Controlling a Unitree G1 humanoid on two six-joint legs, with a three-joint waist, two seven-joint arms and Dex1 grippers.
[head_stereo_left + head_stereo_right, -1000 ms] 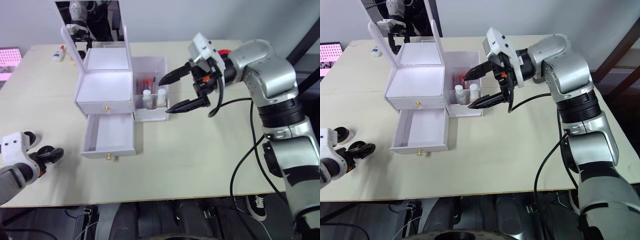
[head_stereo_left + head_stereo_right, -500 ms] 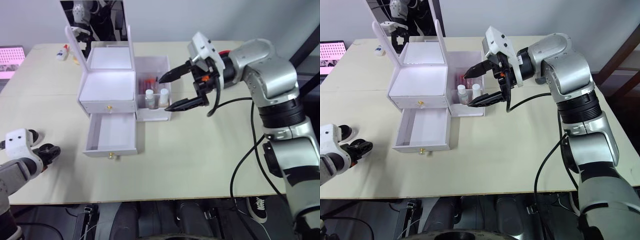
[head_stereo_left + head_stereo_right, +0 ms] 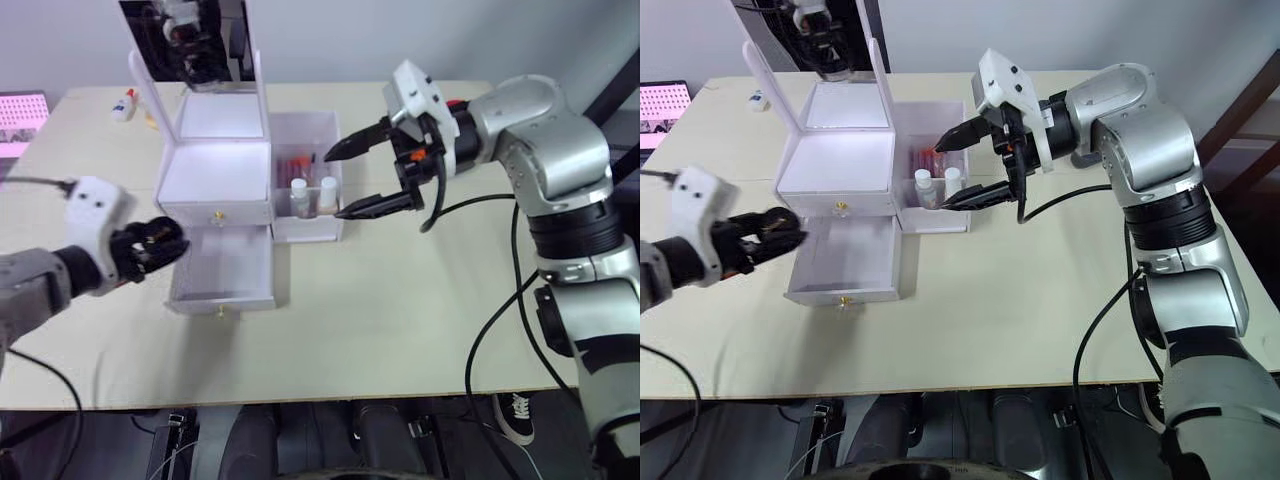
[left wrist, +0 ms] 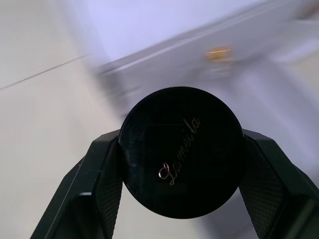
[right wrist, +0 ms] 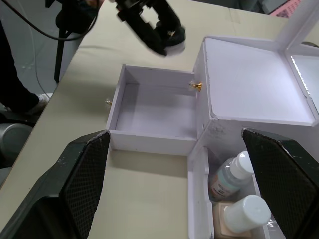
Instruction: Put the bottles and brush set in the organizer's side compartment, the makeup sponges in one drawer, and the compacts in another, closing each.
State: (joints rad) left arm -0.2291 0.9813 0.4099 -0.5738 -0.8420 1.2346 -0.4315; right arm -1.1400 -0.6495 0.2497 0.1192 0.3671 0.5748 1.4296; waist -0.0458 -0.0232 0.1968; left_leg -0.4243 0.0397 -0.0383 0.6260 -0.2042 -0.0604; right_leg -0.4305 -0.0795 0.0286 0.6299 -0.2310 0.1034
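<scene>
A: Since the earlier frame the left pincer (image 3: 160, 238) has travelled from the worktop's left front corner area up to the organizer (image 3: 215, 175); the right pincer (image 3: 358, 178) has hardly shifted. From the head views, the left one sits just beside the open lower drawer (image 3: 222, 270), at its left wall.

B: And the left wrist view shows what it carries: a black compact (image 4: 181, 150), pinched across its rim between the two fingers (image 4: 104, 186).

A: It looks to be a stiff, smooth, light disc, likely slippery, so a hold straight across the widest part seems safest.

B: In the right wrist view the drawer lies empty, bottles (image 5: 238, 190) already standing in the side compartment (image 3: 305, 130). The right pincer hangs spread wide and empty beside that compartment.
</scene>
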